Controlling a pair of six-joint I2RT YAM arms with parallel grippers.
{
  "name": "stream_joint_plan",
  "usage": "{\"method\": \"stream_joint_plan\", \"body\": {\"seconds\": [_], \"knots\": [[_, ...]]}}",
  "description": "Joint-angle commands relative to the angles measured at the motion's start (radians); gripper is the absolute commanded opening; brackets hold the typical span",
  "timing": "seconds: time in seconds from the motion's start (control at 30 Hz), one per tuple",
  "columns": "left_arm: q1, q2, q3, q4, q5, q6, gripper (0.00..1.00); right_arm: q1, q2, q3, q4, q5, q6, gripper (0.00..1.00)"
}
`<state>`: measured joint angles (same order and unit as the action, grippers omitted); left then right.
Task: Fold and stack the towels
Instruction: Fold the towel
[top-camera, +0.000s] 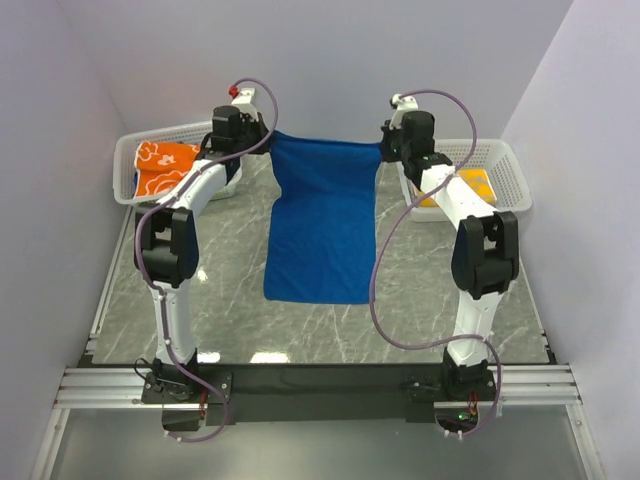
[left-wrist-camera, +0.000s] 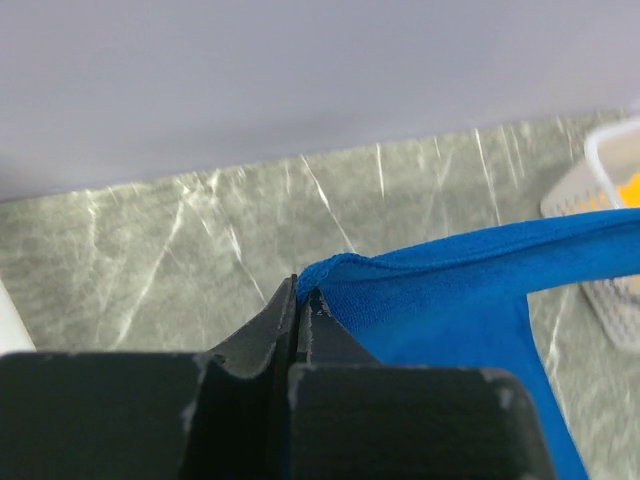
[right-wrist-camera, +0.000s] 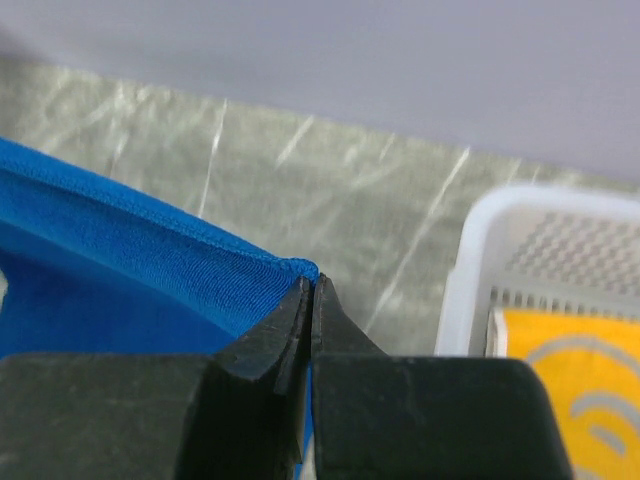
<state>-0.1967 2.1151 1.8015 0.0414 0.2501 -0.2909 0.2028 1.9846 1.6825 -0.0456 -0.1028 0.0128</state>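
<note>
A: Wrist views?
B: Left gripper and right gripper each clamped tight on a far corner of the blue towel.
A: Overhead adds?
B: Towel stretched between them, near end lying on the bench.

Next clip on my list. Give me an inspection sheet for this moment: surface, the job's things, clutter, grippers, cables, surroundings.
Surface: grey marbled table top, no spills seen.
Job's things: blue towel unfolded, stretched between the two grippers by its far corners; orange towel in the left basket; yellow towel in the right basket.
Clutter: nothing seen.
Grippers: left gripper shut on one towel corner; right gripper shut on the other.
Cables: purple cables loop along both arms; the right one hangs close beside the blue towel's edge.
Surroundings: pale walls on three sides, metal rail at the near edge.
</note>
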Motion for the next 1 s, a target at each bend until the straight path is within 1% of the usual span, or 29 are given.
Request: {"method": "stream_joint_plan", "body": {"seconds": [0.0, 0.2, 0.33, 0.43, 0.6, 0.7, 0.83, 0.97], "knots": [[0.02, -0.105, -0.039, 0.003, 0.055, 0.079, 0.01, -0.025, -0.133, -0.072, 0.026, 0.005, -0.014, 0.0], [0.022, -0.191, -0.146, -0.038, 0.066, 0.148, 0.01, -0.023, -0.243, -0.23, 0.02, -0.049, 0.035, 0.0], [0.022, -0.244, -0.211, -0.038, 0.109, 0.17, 0.01, -0.019, -0.312, -0.312, 0.015, -0.055, 0.047, 0.0], [0.022, -0.276, -0.234, -0.038, 0.138, 0.179, 0.01, -0.014, -0.36, -0.369, 0.013, -0.058, 0.05, 0.0], [0.022, -0.314, -0.243, -0.133, 0.175, 0.188, 0.01, -0.01, -0.424, -0.418, -0.01, -0.061, 0.047, 0.0], [0.022, -0.352, -0.29, -0.15, 0.17, 0.159, 0.01, -0.008, -0.452, -0.452, -0.014, -0.064, 0.053, 0.0], [0.022, -0.411, -0.407, -0.137, 0.156, 0.102, 0.01, -0.009, -0.483, -0.506, -0.014, -0.061, 0.067, 0.0], [0.022, -0.464, -0.487, -0.132, 0.141, 0.041, 0.01, -0.008, -0.503, -0.53, -0.028, -0.067, 0.076, 0.0]]}}
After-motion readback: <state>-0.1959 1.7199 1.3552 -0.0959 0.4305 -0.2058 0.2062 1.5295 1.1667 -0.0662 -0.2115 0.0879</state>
